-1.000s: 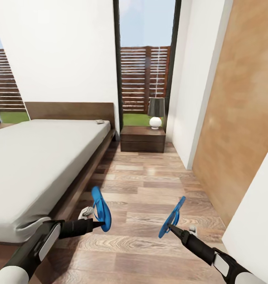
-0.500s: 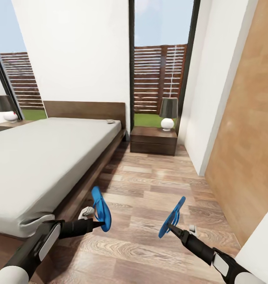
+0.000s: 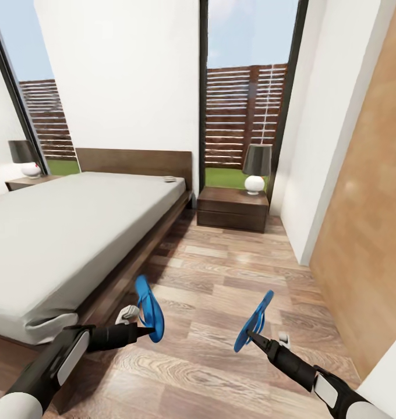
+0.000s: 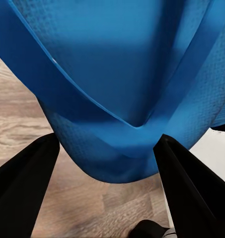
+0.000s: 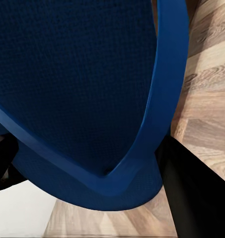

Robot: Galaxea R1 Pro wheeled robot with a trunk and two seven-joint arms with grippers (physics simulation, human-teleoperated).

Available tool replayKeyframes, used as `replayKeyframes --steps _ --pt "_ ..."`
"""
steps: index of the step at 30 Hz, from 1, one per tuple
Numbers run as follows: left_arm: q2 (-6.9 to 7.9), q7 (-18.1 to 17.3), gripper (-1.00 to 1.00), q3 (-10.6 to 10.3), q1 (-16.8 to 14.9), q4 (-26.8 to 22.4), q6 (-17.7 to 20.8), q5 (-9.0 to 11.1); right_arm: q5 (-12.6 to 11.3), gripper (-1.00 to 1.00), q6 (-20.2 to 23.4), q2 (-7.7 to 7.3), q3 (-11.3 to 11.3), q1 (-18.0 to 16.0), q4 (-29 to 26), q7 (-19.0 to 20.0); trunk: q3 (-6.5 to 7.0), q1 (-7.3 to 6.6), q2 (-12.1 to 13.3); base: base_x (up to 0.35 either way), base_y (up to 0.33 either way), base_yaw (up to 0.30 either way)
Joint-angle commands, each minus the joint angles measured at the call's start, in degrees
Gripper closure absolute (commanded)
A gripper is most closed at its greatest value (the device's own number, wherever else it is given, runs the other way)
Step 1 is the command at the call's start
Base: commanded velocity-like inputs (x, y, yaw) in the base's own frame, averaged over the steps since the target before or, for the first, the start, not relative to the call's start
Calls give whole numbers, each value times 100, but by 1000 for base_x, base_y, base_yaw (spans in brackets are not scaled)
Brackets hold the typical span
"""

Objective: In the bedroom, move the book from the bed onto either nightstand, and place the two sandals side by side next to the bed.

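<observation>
A: Swinging leftward since a second ago: whole picture slid to the right, so a turn of the camera, not of the furniture. Bringing in a low glossy dark-brown wooden far nightstand with a dark-shaded lamp, beyond the large low dark-framed bed with the pale grey mattress

B: Meaning what for the task?

A: Probably still lining up rather than placing. Looking now along the light brown wood-plank floor beside the bed, a fair strip for setting the pair down. No shift of either arm within the view

B: And the load?

A: Pinched in the left gripper, narrowly closed: a bright blue thin-soled flip-flop sandal, up on edge, off the floor and near the bed frame. Pinched likewise in the right gripper: the second blue sandal, tilted, off the floor too. Well apart from one another, so not yet side by side. Seen from the left wrist, black fingers flanking the blue sole; same from the right wrist, one finger against the sole

B: Pose of the arms?

A: Both low and stretched forward, left forearm nearly level and pointing inward, right forearm angled up and inward

B: And the book?

A: Lying on the mattress by the headboard: a small thin pale book, too small for reading the cover. Close to the matching near nightstand, not yet moved onto it
</observation>
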Motion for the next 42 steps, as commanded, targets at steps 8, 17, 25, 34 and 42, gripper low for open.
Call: replayKeyframes --steps 8,17,25,34,42 --pt "5 6 100 -10 -5 -1 38 34 9 100 69 1 -43 -1 -3 30 -6 -1 -2 59 -165 243" --pt "5 6 100 -8 -6 2 39 34 7 100 69 1 -44 -1 -4 30 -6 -1 -2 83 -134 214" --pt "5 6 100 -7 -6 13 39 34 5 100 61 1 -45 -1 -5 30 -6 -1 -2 83 -75 194" --pt "5 6 100 -8 -6 17 32 34 0 100 60 1 -43 -1 -6 29 -6 -1 -2 77 -7 177" --pt "5 11 100 -7 -5 17 30 34 0 100 60 1 -43 -1 -6 24 -6 -1 -2 74 0 168"
